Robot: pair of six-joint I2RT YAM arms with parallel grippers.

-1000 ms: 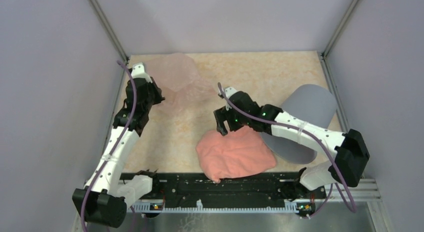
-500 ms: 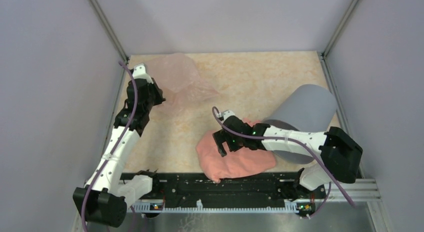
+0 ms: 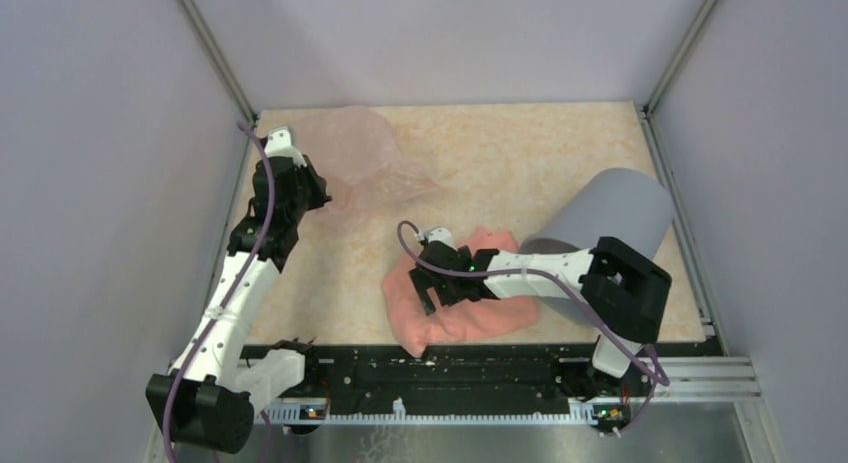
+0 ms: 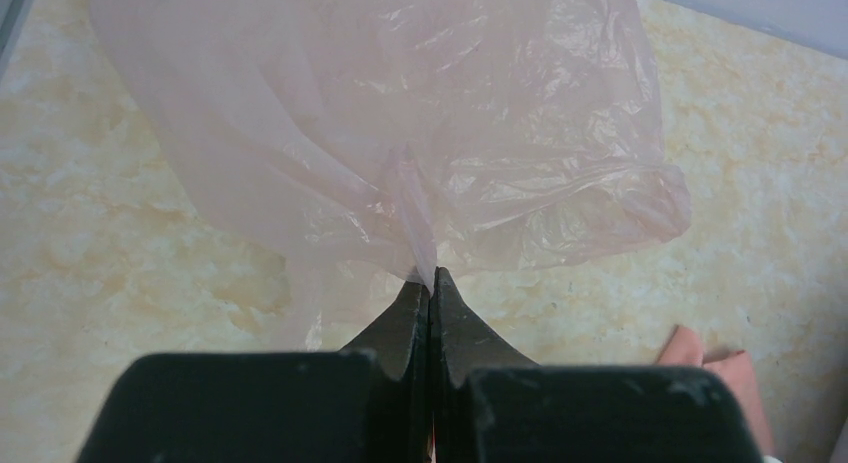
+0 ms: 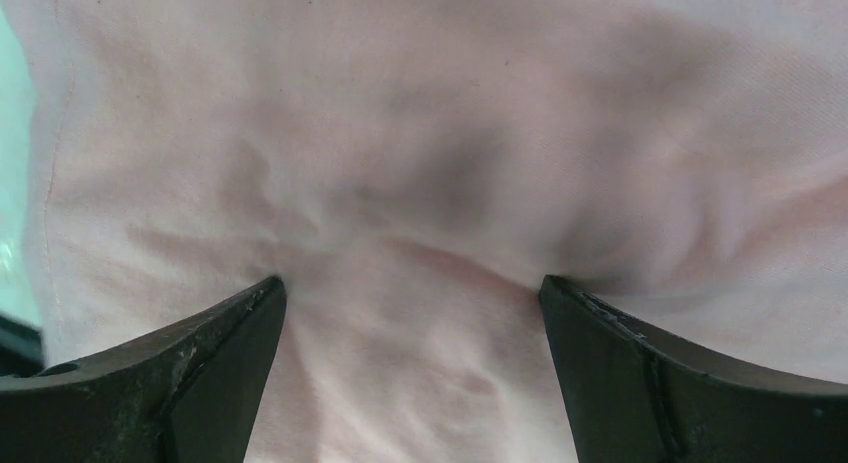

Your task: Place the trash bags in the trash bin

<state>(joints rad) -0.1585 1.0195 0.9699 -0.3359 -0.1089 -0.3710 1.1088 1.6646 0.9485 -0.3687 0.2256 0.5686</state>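
Observation:
The see-through pale pink trash bag (image 3: 365, 158) lies bunched at the table's far left; it fills the upper left wrist view (image 4: 400, 133). My left gripper (image 3: 318, 196) is shut on a pinch of the bag's film (image 4: 428, 276). The grey trash bin (image 3: 610, 218) lies tilted on its side at the right, its mouth toward the near edge, partly hidden by my right arm. My right gripper (image 3: 432, 295) is open, its fingertips (image 5: 250, 313) pressed down into the opaque salmon-pink folded sheet (image 3: 455, 308), which fills the right wrist view (image 5: 430, 183).
The salmon sheet lies near the front edge, touching the bin's mouth. The black rail (image 3: 450, 368) with the arm bases runs along the near edge. Grey walls close in the table on three sides. Bare marbled table (image 3: 520, 153) shows at the far middle.
My right gripper has moved from mid-table toward the near edge and down onto the salmon sheet, pushing it left. The bin has stayed in place. My left gripper has held still on the bag.

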